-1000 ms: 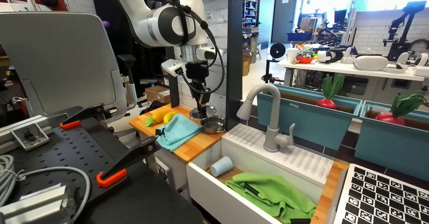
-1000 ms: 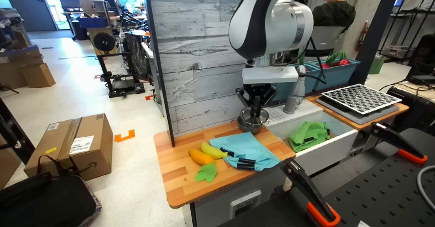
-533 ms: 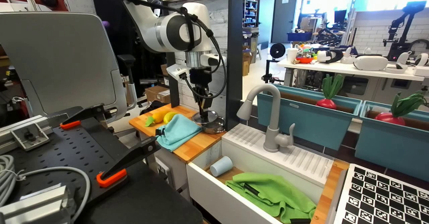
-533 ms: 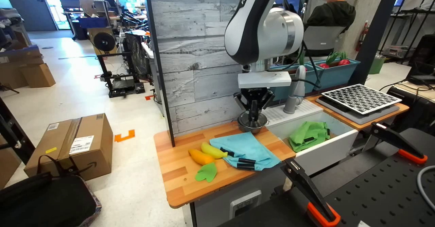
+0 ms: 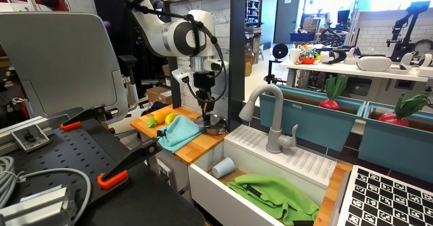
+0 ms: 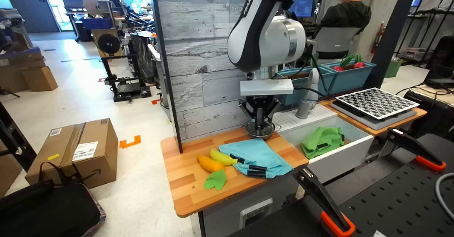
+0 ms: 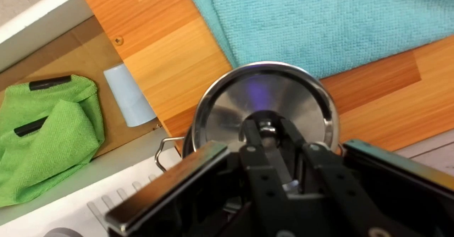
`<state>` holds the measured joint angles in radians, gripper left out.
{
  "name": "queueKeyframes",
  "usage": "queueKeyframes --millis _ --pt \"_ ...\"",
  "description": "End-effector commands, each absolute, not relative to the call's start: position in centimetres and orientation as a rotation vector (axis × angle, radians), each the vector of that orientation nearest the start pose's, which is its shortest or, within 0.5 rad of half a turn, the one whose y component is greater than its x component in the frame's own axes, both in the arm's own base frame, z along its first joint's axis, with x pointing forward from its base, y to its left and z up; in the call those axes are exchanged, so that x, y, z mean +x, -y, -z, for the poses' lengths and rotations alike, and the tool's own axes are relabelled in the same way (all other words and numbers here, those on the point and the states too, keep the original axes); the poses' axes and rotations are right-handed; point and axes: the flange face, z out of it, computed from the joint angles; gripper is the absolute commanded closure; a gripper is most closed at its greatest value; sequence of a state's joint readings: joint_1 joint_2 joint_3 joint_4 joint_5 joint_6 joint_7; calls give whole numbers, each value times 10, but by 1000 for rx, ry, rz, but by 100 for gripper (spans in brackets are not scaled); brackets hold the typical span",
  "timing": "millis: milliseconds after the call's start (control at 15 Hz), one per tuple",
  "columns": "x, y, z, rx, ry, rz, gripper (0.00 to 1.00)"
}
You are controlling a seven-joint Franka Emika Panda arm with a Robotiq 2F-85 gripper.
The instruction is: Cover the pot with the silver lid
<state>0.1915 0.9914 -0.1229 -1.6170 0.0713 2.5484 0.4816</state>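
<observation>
One lid (image 7: pixel 264 95), its knob (image 7: pixel 268 133) pinched in your gripper (image 7: pixel 269 127), likely so it can drop flat; it's left of centre over the pot (image 5: pixel 218 130) in an exterior view.

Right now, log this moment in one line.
fingers: holding silver lid | lid: partly over pot, contact unclear | pot: on wooden counter | covering: unfinished

On the wooden surface (image 6: pixel 184 180), a yellow banana (image 6: pixel 221 156) lies beside a light-blue cloth (image 6: pixel 257 155). In the white sink (image 5: pixel 209 195), a pale-blue cup (image 5: pixel 223 167) lies on its side near a crumpled green cloth (image 5: pixel 277 194). Red radishes (image 5: pixel 328 105) sit in teal planters (image 5: pixel 309 124).
</observation>
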Motion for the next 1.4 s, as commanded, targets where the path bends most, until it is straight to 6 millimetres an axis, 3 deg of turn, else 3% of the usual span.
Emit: queueKeyframes --millis 0,533,867,933,1067,1333 --pt "668 -44 -37 -3132 -777 -14 95" --pt "664 -48 -41 -3099 -959 128 95" --pt "662 -44 -31 -3067 -1061 110 95" --pt "661 -43 -29 -3063 -1075 103 55" --pt "660 -43 -25 -3060 -1091 93 47" --pt "659 -42 -22 -3060 -1100 78 17"
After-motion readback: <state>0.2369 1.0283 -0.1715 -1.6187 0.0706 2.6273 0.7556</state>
